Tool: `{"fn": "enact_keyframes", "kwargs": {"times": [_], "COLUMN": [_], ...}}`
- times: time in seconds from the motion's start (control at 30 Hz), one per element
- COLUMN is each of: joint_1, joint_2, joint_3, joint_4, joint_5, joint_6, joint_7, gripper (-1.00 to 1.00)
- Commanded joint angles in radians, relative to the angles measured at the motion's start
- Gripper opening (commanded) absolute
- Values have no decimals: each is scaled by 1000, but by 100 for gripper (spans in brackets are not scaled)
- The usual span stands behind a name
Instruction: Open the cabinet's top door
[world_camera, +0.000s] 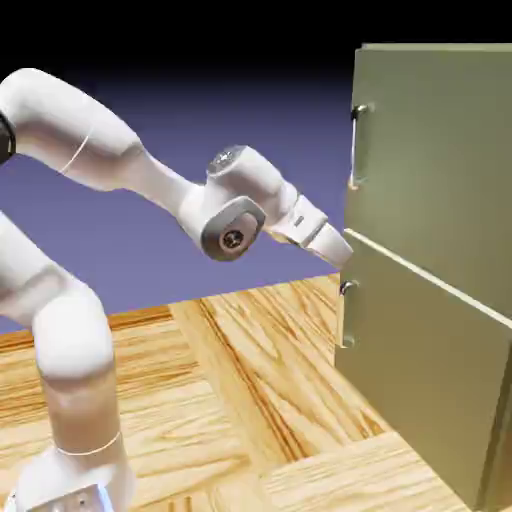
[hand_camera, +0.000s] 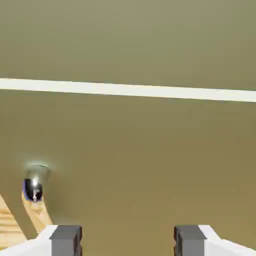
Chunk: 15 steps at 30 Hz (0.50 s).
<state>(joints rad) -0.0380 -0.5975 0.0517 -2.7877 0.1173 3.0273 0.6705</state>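
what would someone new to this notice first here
Probably the tall olive-green cabinet filling the exterior view's right side, split by a pale, slanting line between its upper and lower doors. Next, the bulky white arm reaching in from the left, its hand near that line. In the hand view, the open gripper's grey tips frame a plain olive panel at the bottom edge.

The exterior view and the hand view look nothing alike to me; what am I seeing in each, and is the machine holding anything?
The exterior view is taken from outside: a white robot arm reaches over a wood-patterned surface toward an olive-green cabinet with two doors, each with a silver handle.

The hand view looks out along the claw. Its grey tips stand apart at the bottom edge with nothing between them, so it holds nothing. The pale stripe is the gap line between the doors; the lower handle shows at left.
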Motion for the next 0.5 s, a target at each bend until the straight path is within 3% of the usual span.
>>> {"fn": "enact_keyframes", "kwargs": {"times": [0.0, 0.47], "joint_1": [-19, -278], "joint_2": [-10, -153], "joint_3": [19, 288], "joint_4": [8, 124], "joint_5": [44, 653], "joint_6": [-4, -54], "joint_7": [-26, -392], "gripper": [0, 0]}}
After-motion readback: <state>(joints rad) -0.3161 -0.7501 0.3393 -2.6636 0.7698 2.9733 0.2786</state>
